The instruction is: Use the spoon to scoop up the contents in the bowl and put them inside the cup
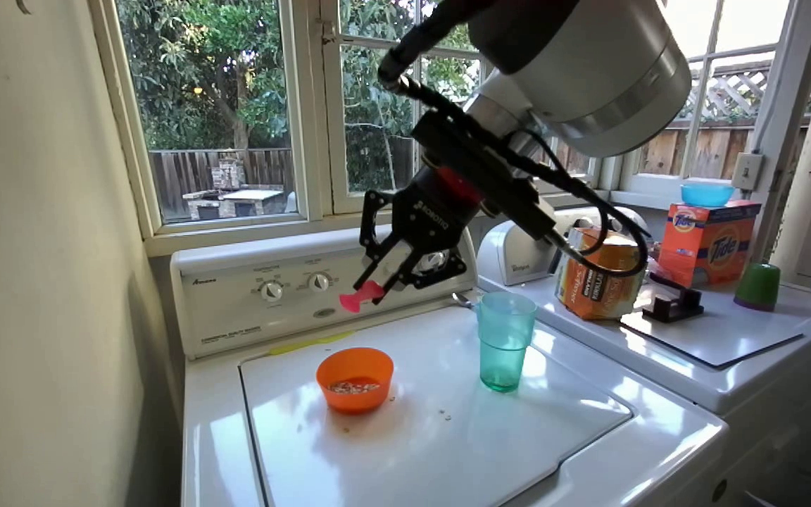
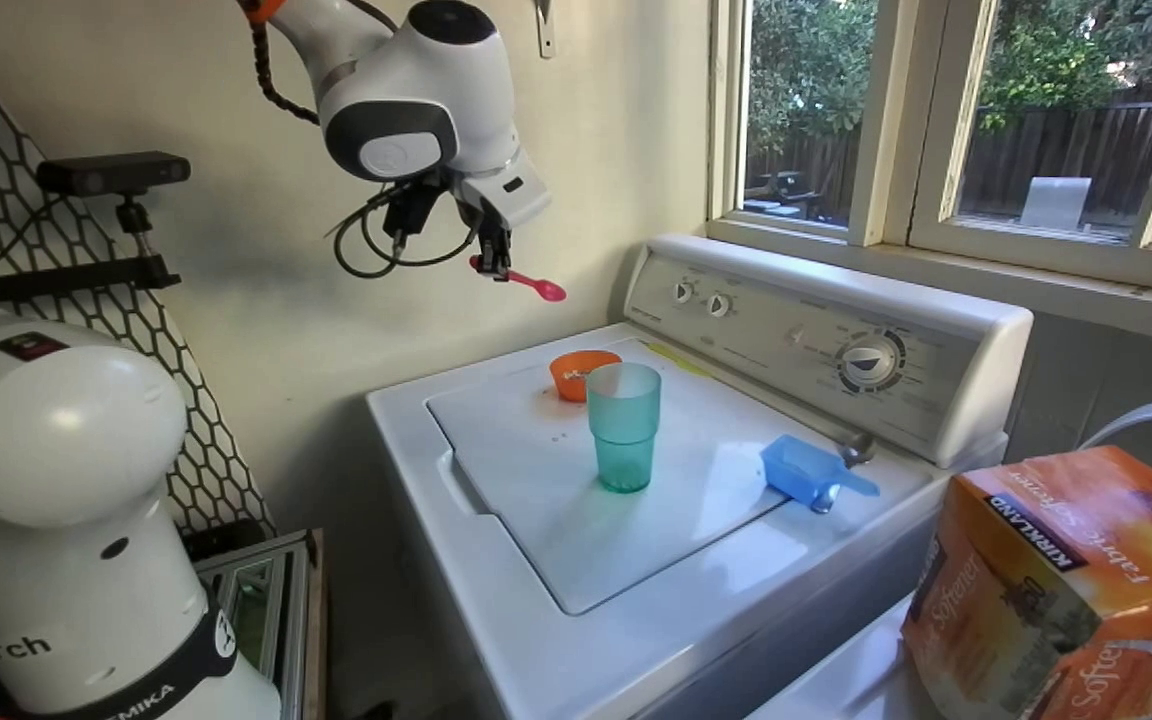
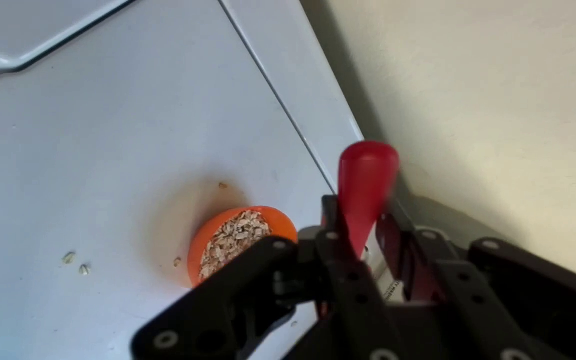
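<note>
The spoon (image 2: 540,285) is up in the air, well apart from the washer lid (image 1: 405,454), and my jaws are pinched tight around its slim handle. In the wrist view the handle's end juts out past them; in both exterior views the head stands free on the far side, tipped slightly downward. Whether it carries a load I can't make out. I judge it light, fairly stiff plastic, smooth enough to twist if the head catches — so the handle, squarely between the jaws, is the right place to hold it, and I'd push gently.

Lower down, the bowl (image 1: 355,404) sits upright near the lid corner between the wall (image 1: 46,232) and the control panel (image 1: 293,313). The flakes (image 3: 240,226) in it look dry and light; I'd expect them to spill easily, as the few loose ones on the lid suggest. The bowl itself seems light too, likely to skate if I press on one side.

The cup (image 1: 506,345) stands upright past the lid's middle, towards its edge by the neighbouring machine (image 1: 729,334). It looks thin-walled, tall and easily knocked over — I'd tip the spoon in above its rim without leaning on it. Farther out, near the lid corner between panel and that machine, lies a blue scoop (image 2: 801,470).
</note>
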Available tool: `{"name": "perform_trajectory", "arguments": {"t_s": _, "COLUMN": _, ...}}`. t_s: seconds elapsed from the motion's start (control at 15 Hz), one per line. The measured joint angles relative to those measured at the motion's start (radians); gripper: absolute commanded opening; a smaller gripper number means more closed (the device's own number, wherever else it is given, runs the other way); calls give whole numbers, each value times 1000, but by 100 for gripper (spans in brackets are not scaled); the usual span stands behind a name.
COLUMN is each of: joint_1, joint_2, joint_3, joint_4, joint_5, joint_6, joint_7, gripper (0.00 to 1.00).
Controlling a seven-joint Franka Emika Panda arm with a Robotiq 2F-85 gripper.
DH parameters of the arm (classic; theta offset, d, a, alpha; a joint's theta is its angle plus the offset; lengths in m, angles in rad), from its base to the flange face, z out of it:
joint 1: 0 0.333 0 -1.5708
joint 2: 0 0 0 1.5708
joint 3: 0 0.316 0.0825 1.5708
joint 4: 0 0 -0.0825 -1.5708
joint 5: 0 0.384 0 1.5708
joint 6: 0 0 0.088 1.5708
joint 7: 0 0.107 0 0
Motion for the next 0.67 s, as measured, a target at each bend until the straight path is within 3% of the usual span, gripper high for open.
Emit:
{"name": "perform_trajectory", "arguments": {"t_s": 0.07, "joint_1": -30, "joint_2": 26, "joint_3": 26, "joint_4": 2, "joint_5": 32, "joint_6": -14, "joint_7": -25, "gripper": 6}}
{"name": "perform_trajectory", "arguments": {"t_s": 0.13, "joint_1": -59, "joint_2": 52, "joint_3": 55, "joint_4": 4, "joint_5": 57, "joint_6": -25, "joint_7": -44, "gripper": 22}}
{"name": "perform_trajectory", "arguments": {"t_s": 0.33, "joint_1": -124, "joint_2": 120, "joint_3": 127, "joint_4": 14, "joint_5": 95, "joint_6": -32, "joint_7": -68, "gripper": 22}}
{"name": "perform_trajectory", "arguments": {"t_s": 0.4, "joint_1": -130, "joint_2": 131, "joint_3": 134, "joint_4": 18, "joint_5": 96, "joint_6": -32, "joint_7": -69, "gripper": 6}}
{"name": "perform_trajectory", "arguments": {"t_s": 0.67, "joint_1": -210, "joint_2": 141, "joint_3": 218, "joint_4": 31, "joint_5": 117, "joint_6": -32, "joint_7": -75, "gripper": 6}}
